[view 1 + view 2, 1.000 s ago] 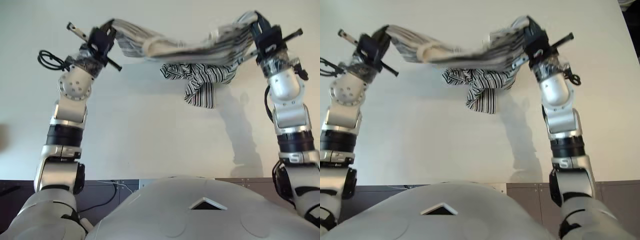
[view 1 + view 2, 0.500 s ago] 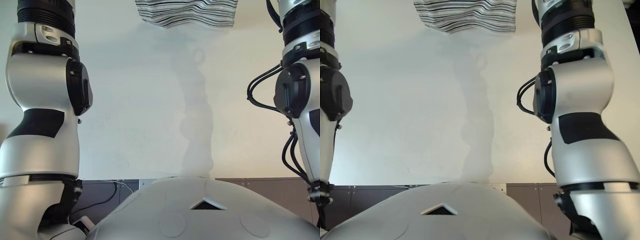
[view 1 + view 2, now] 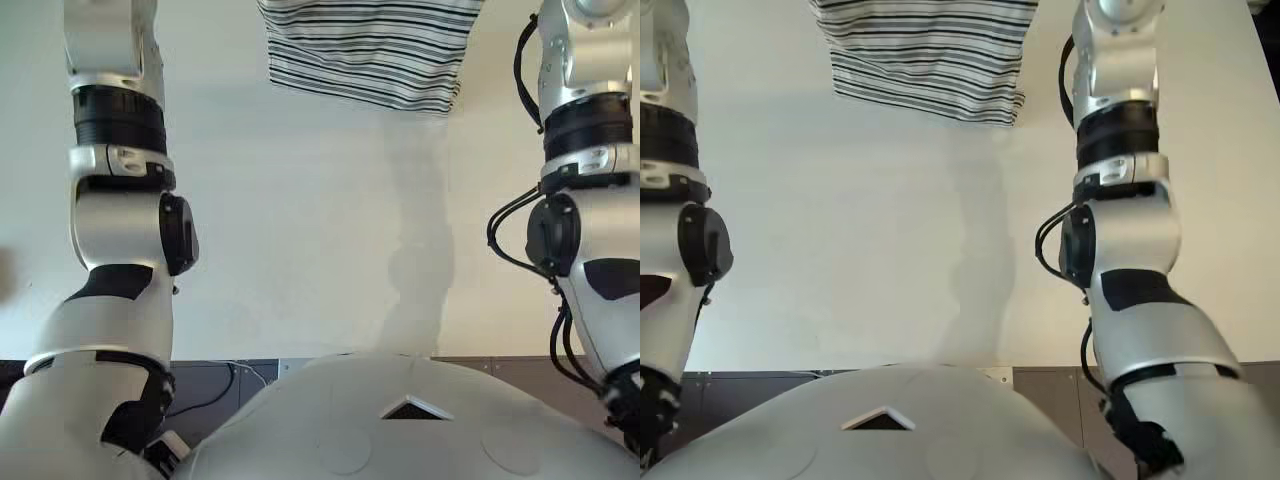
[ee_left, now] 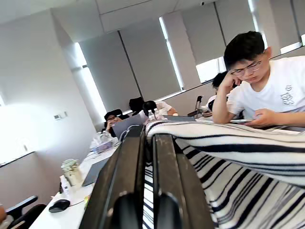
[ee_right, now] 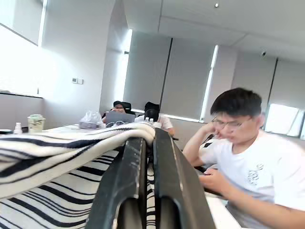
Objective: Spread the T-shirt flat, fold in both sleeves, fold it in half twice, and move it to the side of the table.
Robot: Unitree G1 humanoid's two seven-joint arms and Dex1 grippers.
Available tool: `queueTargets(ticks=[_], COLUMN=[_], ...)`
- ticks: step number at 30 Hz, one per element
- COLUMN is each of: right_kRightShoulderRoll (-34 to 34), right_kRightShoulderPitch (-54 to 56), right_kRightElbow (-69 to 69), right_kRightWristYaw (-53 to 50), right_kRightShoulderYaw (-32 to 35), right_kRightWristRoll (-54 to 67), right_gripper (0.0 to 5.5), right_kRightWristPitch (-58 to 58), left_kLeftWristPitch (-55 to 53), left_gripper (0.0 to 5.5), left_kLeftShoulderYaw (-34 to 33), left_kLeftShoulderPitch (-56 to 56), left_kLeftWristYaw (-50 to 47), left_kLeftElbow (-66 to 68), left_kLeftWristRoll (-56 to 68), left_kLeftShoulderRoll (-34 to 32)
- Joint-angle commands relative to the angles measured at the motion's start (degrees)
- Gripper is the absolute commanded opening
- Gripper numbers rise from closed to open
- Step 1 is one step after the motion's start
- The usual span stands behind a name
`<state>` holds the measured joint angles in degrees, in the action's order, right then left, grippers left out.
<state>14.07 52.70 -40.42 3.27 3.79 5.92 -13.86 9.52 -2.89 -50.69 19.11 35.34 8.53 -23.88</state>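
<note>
A black-and-white striped T-shirt (image 3: 368, 52) hangs in the air over the far part of the white table (image 3: 300, 240), its lower hem free and its upper part past the picture's edge. Both arms are raised high on either side of it. In the left wrist view my left gripper (image 4: 148, 139) is shut on a fold of the striped cloth (image 4: 228, 157), which drapes away from the fingers. In the right wrist view my right gripper (image 5: 147, 137) is likewise shut on the striped cloth (image 5: 57, 157), which runs off to the side.
The table's near edge (image 3: 300, 358) runs along a dark strip with cables. An arm's shadow (image 3: 420, 270) falls on the table's middle. Beyond the grippers the wrist views show a room with seated people, desks and cups.
Both arms rose steeply from low and spread to upright, carrying the shirt higher. Over the last half second the hanging hem came lower in view and spread wider.
</note>
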Motion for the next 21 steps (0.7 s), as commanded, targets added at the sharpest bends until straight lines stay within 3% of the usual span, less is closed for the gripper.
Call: queueTargets(ticks=[1, 4, 6, 10, 13, 16, 18, 21], right_kRightShoulderRoll=[6.9, 18.9, 25.0, 34.3, 37.9, 40.1, 41.5, 42.5], right_kRightShoulderPitch=[-17.6, -31.2, -40.0, -63.5, -80.4, -91.7, -93.9, -95.3], right_kRightElbow=[46.1, 67.7, 75.5, 86.7, 88.5, 87.2, 83.1, 76.0], right_kRightWristYaw=[12.6, 15.8, 19.2, 34.2, 41.7, 46.0, 45.2, 46.6], right_kRightShoulderYaw=[6.0, 16.3, 21.5, 15.4, 8.0, 2.4, -2.5, -6.9], right_kRightWristRoll=[33.4, 62.3, 72.8, 64.1, 50.9, 38.7, 27.5, 14.3], right_gripper=[0.10, 0.10, 0.10, 0.10, 0.10, 0.10, 0.10, 0.73], right_kRightWristPitch=[27.9, 38.9, 43.6, 50.2, 48.1, 42.8, 38.1, 29.0], left_kLeftWristPitch=[-21.8, -34.3, -39.3, -42.3, -32.7, -25.0, -19.2, -13.2], left_gripper=[0.13, 0.13, 0.13, 0.13, 0.13, 0.13, 0.13, 0.71], left_kLeftShoulderYaw=[-11.7, -21.8, -25.6, -18.4, -9.9, -4.6, -0.5, 2.4], left_kLeftShoulderPitch=[18.4, 32.5, 40.5, 64.3, 84.3, 92.7, 92.8, 91.7], left_kLeftWristYaw=[6.4, 8.4, 10.6, 30.0, 41.8, 43.5, 39.3, 35.2], left_kLeftElbow=[-36.7, -53.9, -58.9, -66.9, -67.0, -65.6, -63.1, -58.5], left_kLeftWristRoll=[30.6, 55.8, 62.1, 50.7, 32.8, 22.0, 12.2, 2.9], left_kLeftShoulderRoll=[-2.6, -9.8, -13.6, -22.4, -28.9, -29.1, -27.5, -25.2])
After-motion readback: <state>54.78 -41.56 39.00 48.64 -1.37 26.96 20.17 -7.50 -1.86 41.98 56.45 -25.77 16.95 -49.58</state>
